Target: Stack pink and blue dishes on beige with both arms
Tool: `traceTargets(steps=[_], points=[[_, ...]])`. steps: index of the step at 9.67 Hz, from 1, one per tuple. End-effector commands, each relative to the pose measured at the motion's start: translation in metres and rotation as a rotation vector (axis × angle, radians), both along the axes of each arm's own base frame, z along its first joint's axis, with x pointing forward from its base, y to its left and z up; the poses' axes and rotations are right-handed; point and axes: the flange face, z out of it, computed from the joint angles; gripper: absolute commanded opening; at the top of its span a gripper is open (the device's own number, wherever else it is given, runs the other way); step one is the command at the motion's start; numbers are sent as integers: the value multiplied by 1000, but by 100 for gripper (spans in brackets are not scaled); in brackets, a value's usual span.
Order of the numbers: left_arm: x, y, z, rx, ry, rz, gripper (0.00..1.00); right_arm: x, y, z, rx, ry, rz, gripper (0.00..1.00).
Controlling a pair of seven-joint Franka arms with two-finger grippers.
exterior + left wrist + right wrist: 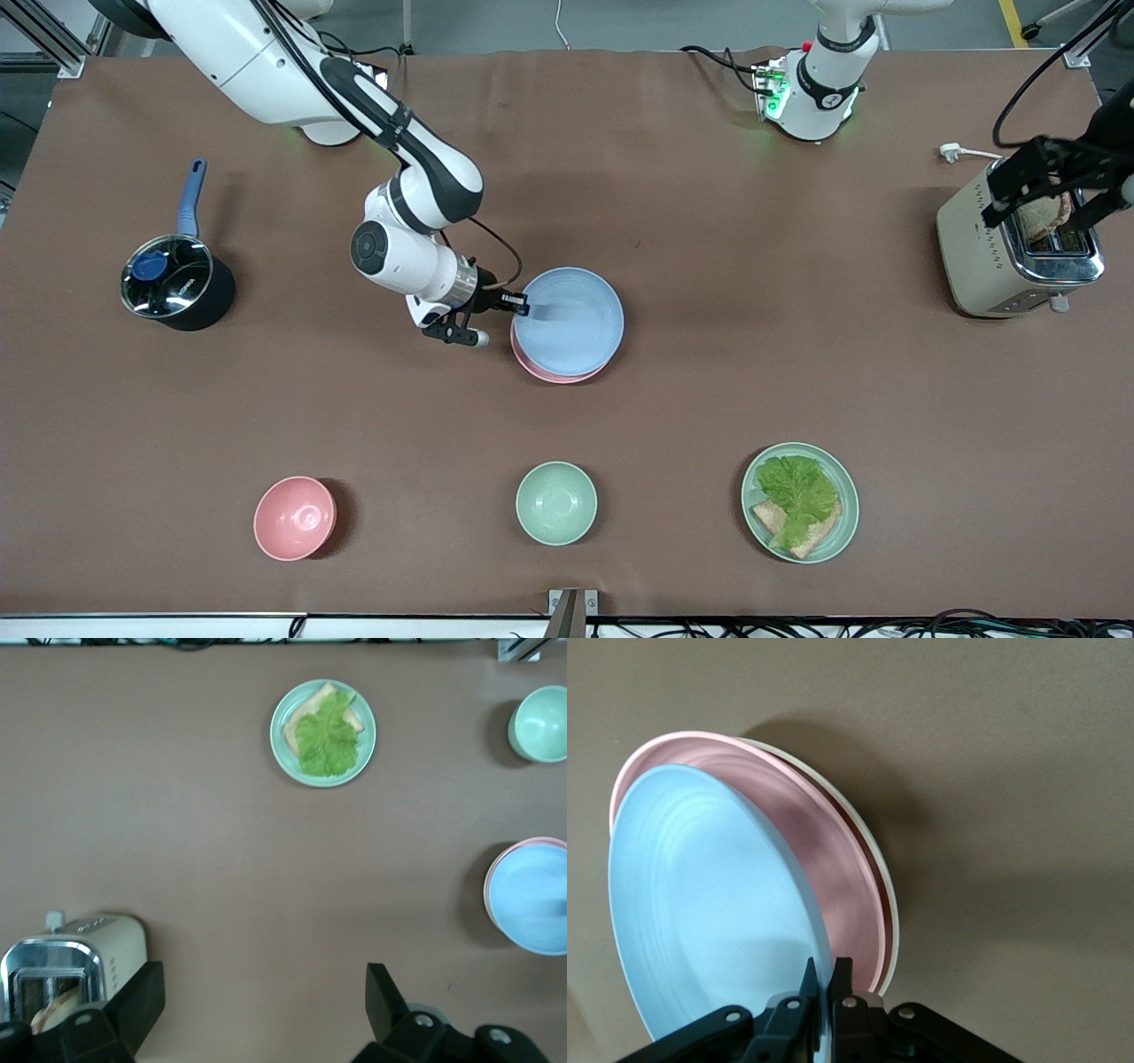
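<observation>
Blue plate (571,321) sits mid-table, tilted: you can see in the right wrist view that its gripped edge is lifted while the rest leans over the pink plate (833,877). Pink plate lies on the beige plate (879,895), of which only a thin rim shows. Your right gripper (521,305) is clamped on the blue plate's rim at the side toward the right arm's end of the table, fingers (843,979) pinching the edge. Your left gripper (257,1010) is moving high above the table near the toaster (1010,252), jaws spread wide and holding nothing.
</observation>
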Motion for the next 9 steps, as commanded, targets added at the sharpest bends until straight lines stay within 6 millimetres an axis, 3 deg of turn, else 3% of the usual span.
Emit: traceTargets(steps=[1,2,3,4,5,6,7,9], points=[[-3,-1,-17,27,69,4,100,-7,-6,-2,-25,-15,19,8],[-3,-3,-16,27,66,3,100,-8,-5,-2,-26,-18,23,9],[-1,0,-16,24,65,11,100,-4,-11,-3,-32,-24,27,29],[-2,-5,-15,26,63,9,100,-2,-14,-4,-36,-24,31,69],[-3,-13,-17,25,68,33,100,0,-15,-1,-35,-29,30,100],[-4,-18,-17,23,68,57,100,5,-14,17,-31,-59,30,100],[-6,-17,-16,19,67,58,100,11,-14,54,-28,-124,31,100],[-6,-19,-17,10,70,55,100,26,-46,106,-105,-175,58,100]])
